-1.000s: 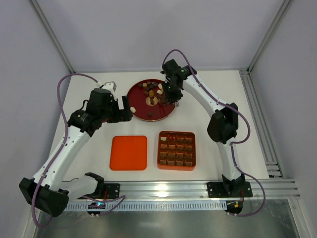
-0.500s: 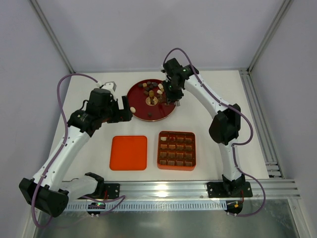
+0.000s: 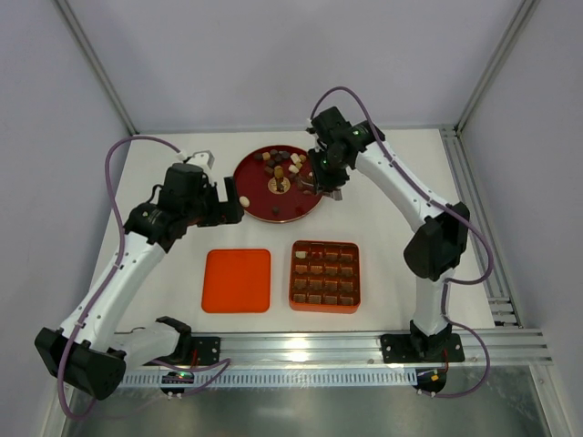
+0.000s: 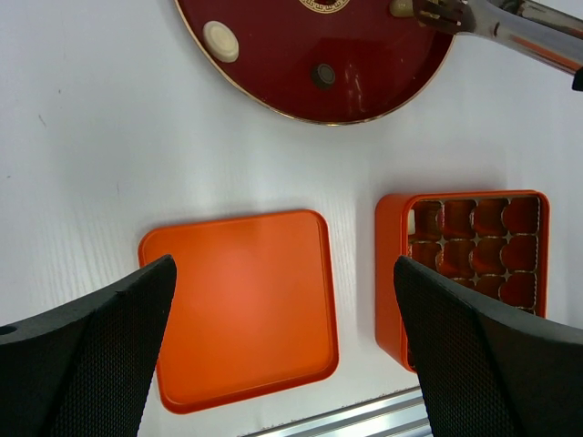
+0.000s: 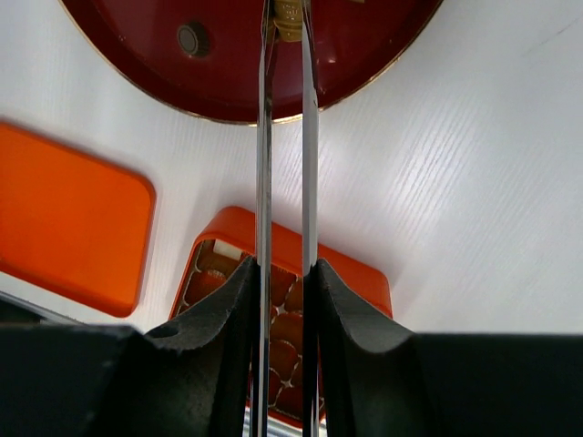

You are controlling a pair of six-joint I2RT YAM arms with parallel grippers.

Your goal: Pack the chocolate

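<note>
While the chocolate is too small for bare fingers, the right gripper works with tweezers, and in the top view it hangs over the right edge of the plate, where the loose pieces lie mostly in the far half. The left gripper waits just beside the plate's left rim, out of the way, I think. Nearer the bases, the box stands open with its lid flat beside it on the left, so the cells are free to receive pieces. Most cells are still empty and 1 far corner cell holds a pale piece. The far row looks mostly free, but I cannot count exactly. From the left wrist, its 2 fingers are spread wide with nothing between them, above the lid and the box. 1 cream piece and 1 dark round piece lie on the near part of the plate, and the tweezers come in from the right over the rim. From the right wrist, the fingers are pressed together on the 2 blades, and the blade tips pinch 1 tan piece above the plate. It looks lifted, but I cannot tell this surely. I judge the step to be the carrying of this piece to a free cell. A weak squeeze could drop it on the way.
</note>
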